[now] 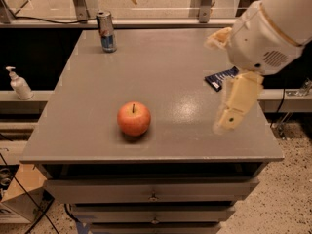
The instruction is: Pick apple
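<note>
Grey desk point(170, 57) | round red-orange apple point(133, 118): judged firm, smooth, bruisable; pinch across its middle | cream tool point(233, 99) right of apple, well apart; spread or pressed together, cannot tell

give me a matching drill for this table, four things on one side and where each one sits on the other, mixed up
Things:
1. apple
2. drink can
3. dark blue packet
4. gripper

Places:
a. far left corner of the table
b. above the table's right side, towards the front edge
c. on the table near the front, left of centre
d. at the table's right edge, partly hidden

Pairs: 1-c, 2-a, 3-d, 4-b
</note>
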